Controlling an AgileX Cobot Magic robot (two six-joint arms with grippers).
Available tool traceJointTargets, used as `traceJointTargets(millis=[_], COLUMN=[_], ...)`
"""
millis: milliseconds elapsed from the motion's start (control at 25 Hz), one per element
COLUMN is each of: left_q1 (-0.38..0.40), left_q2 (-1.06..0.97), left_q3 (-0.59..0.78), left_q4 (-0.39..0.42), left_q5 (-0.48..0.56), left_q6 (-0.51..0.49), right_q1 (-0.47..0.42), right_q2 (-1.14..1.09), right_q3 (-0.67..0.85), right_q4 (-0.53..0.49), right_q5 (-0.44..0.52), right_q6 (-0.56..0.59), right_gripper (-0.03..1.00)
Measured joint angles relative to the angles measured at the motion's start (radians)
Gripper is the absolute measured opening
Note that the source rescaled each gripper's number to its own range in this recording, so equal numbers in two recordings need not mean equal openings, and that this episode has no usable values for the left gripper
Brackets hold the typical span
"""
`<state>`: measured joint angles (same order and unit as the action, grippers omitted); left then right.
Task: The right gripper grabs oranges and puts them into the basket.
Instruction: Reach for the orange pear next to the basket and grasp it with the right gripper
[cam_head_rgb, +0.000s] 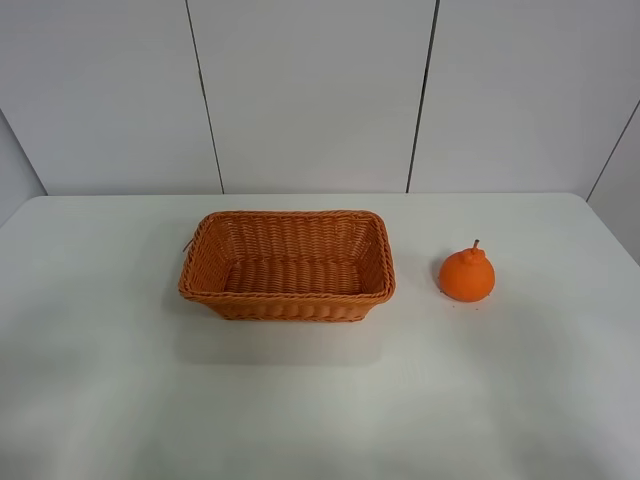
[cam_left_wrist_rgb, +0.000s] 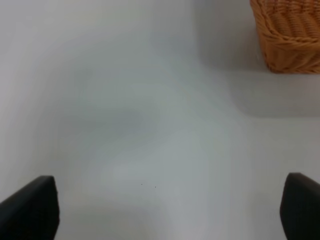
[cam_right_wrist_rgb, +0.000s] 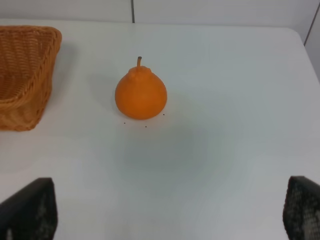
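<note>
White table (cam_head_rgb: 300, 420), pale panelled wall (cam_head_rgb: 310, 90) behind

Basket (cam_head_rgb: 288, 296) orange-brown woven wicker; orange (cam_head_rgb: 467, 273) bright orange, brown stem; table (cam_head_rgb: 320, 400) white.

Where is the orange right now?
In the exterior high view, the orange stands upright on the white table, right of the basket and apart from it, not inside.

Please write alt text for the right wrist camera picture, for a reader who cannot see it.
An orange with a short stem stands upright on a white table, ahead of the open right gripper, whose two black fingers frame the view. Part of a woven basket sits beside the orange, not touching it.
</note>
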<state>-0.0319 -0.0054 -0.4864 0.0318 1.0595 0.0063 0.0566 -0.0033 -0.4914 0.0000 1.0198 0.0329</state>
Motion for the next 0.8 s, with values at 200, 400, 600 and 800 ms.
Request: traceJointTargets(millis=[200, 400, 600, 800], left_q1=[0.000, 0.000, 0.000, 0.000], left_q2=[0.000, 0.000, 0.000, 0.000], left_q3=[0.000, 0.000, 0.000, 0.000], left_q4=[0.000, 0.000, 0.000, 0.000], left_q5=[0.000, 0.000, 0.000, 0.000], left_q6=[0.000, 0.000, 0.000, 0.000], right_q1=[0.000, 0.000, 0.000, 0.000], right_q2=[0.000, 0.011, 0.251, 0.632], right_q3=[0.000, -0.005, -0.105, -0.262], right_q4=[0.000, 0.000, 0.000, 0.000], right_q5=[0.000, 0.002, -0.023, -0.081], right_q6=[0.000, 0.000, 0.000, 0.000], right_gripper=[1.00, 1.00, 1.00, 1.00])
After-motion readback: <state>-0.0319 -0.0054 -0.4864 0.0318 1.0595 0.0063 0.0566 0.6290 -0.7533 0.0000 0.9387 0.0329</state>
